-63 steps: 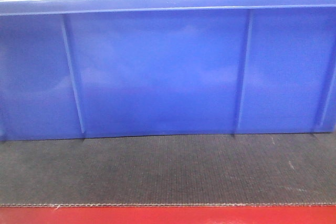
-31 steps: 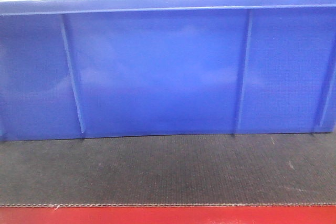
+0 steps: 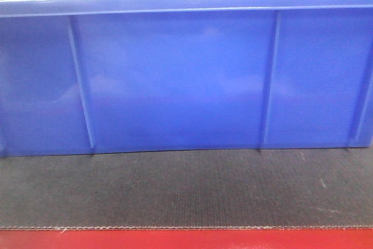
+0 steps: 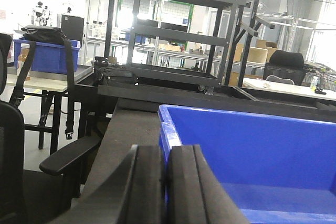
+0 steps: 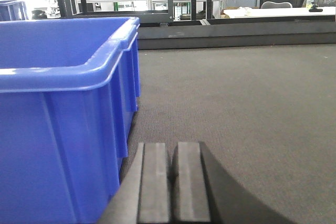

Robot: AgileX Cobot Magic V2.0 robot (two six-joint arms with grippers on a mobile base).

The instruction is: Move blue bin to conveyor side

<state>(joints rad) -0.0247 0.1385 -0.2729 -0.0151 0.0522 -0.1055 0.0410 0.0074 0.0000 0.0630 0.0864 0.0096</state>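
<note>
In the left wrist view, the left end effector (image 4: 167, 192) occupies the lower centre of the frame with its two pads pressed together, clenched on nothing; it sits just outside the near left corner of the blue bin (image 4: 252, 166), whose rim rises at centre and whose interior fills the lower right. In the front-facing view, the blue bin (image 3: 186, 80) spans the full frame width and rests flat on the conveyor side (image 3: 186, 188), with a strip of grey belt, the stitched hem and the red edge strip (image 3: 186, 239) below it. In the right wrist view, the bin's corner fills the left of the frame, and the right end effector (image 5: 170, 182), at lower centre, is likewise clenched and empty, low over the belt beside the bin wall. Judgement: the bin already stands on the belt; contact with either end effector cannot be confirmed, so placement appears complete or nearly so.
</note>
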